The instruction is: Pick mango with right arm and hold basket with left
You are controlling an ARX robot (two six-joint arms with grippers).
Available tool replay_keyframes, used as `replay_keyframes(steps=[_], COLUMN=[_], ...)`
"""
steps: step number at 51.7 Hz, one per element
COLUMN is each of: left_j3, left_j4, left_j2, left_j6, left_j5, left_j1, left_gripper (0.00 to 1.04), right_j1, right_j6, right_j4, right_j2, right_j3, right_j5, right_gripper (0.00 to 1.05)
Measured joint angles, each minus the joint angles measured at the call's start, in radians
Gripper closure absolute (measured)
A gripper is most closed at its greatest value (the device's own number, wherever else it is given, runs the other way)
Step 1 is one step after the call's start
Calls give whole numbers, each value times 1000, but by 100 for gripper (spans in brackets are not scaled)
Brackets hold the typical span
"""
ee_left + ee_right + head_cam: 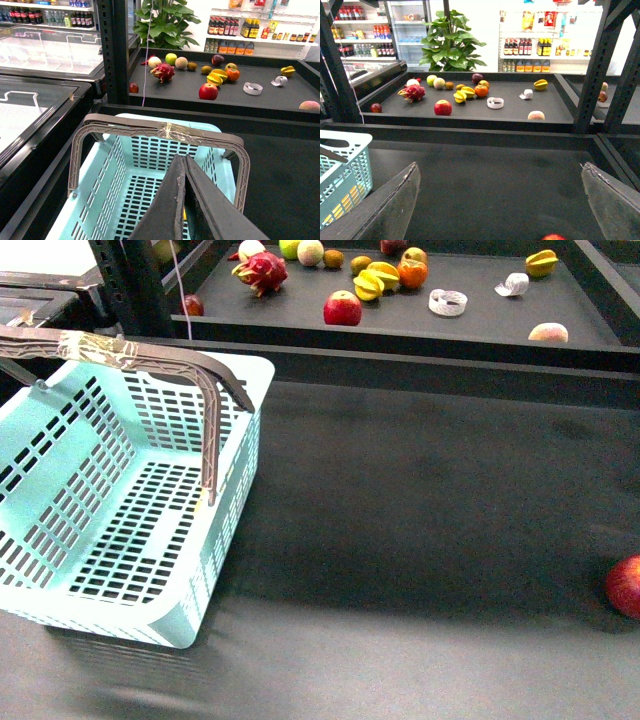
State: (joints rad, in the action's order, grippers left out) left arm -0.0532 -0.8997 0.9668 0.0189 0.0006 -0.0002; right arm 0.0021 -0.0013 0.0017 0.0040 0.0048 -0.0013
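Mango (536, 115) far on shelf, well beyond wide-open empty right gripper (500, 200); left gripper (184, 172) closed, empty, above basket (107, 165); open dark table between

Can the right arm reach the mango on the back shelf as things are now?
Probably yes. The right gripper is open and faces the shelf. The mango lies alone near the front rim, with nothing beside it. Only that rim must be crossed.
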Motion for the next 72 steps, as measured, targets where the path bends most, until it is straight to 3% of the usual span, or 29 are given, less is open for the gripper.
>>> replay_keyframes(steps=[32, 67, 72], left_j3=[34, 34, 34], left_j4=[413, 721, 877], left_j2=[-476, -792, -916], left_j6=[-8, -11, -11], left_j5=[0, 0, 0], left_j1=[0, 0, 0], left_gripper=[101, 101, 101], right_j1=[0, 0, 0], right_j6=[0, 0, 0], right_j4=[0, 0, 0], right_j2=[0, 0, 0], right_j3=[0, 0, 0], right_j5=[0, 0, 0], right_gripper=[8, 8, 8])
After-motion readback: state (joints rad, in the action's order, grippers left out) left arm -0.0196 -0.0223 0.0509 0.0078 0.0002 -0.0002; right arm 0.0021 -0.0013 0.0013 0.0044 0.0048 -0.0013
